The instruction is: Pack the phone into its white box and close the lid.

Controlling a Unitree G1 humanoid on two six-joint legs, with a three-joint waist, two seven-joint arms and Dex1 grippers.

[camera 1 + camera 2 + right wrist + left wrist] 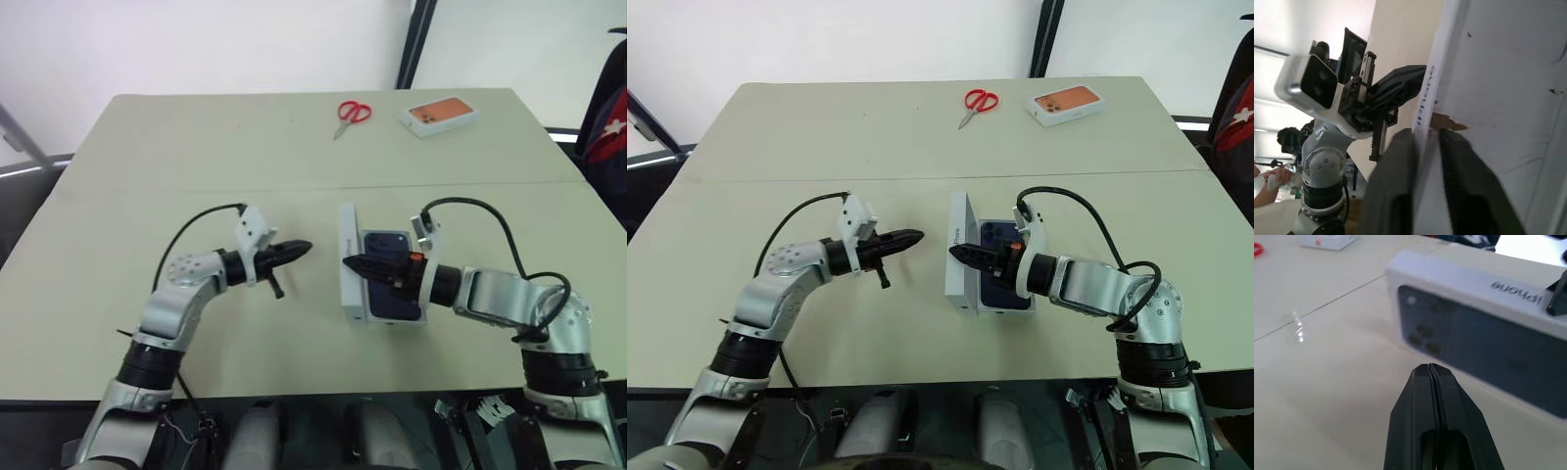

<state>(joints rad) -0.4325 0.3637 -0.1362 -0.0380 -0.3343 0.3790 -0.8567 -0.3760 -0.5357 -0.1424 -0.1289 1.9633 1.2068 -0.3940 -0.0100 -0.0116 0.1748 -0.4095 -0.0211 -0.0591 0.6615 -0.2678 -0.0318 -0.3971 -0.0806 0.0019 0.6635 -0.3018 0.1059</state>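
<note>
The phone (390, 245) lies dark and flat in the white box (364, 315) at the table's middle. The lid (347, 257) stands on its long edge along the box's left side. Its printed top (1484, 352) faces my left gripper. My right gripper (351, 262) reaches over the phone from the right. Its fingers (1396, 161) are parted on either side of the lid's upper wall. My left gripper (304, 248) is shut and empty, level, with its tip (1430, 368) a short way from the lid's printed face.
Red scissors (351, 115) and an orange-topped white box (438, 115) lie at the table's far side. A seam (196, 189) crosses the tabletop. A dark object with red (607, 117) stands past the right edge.
</note>
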